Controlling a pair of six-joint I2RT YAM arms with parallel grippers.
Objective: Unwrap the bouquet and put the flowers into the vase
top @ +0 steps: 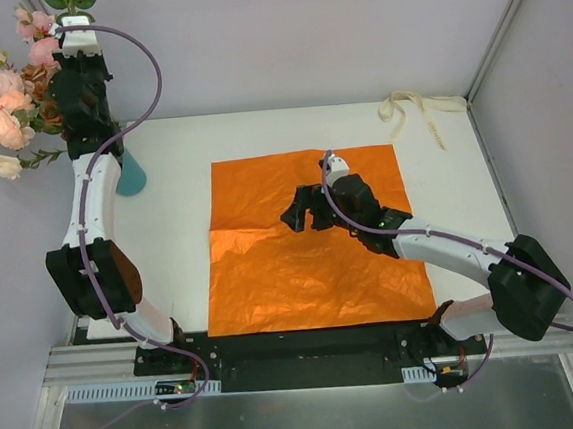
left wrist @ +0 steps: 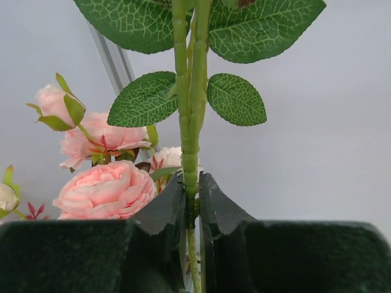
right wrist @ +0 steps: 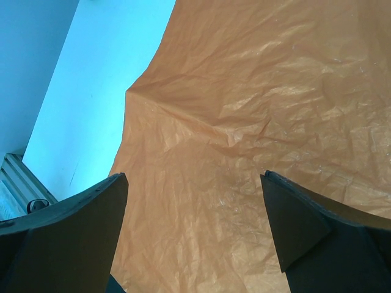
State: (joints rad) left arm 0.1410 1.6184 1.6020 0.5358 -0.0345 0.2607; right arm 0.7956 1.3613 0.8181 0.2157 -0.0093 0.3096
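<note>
Left claw grips a leafy stem (right claw agape).

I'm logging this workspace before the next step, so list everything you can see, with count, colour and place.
flowers: one bunch of several roses, pink, cream and brown, green stems, standing in the vase at the far left
vase: one, teal, far left of the table, partly hidden
wrapping paper: one sheet, orange, spread flat mid-table
ribbon: one, cream, far right corner
table: one, white
left gripper: one, black, shut on a leafy green stem
right gripper: one, black, open over the wrapping paper
</note>
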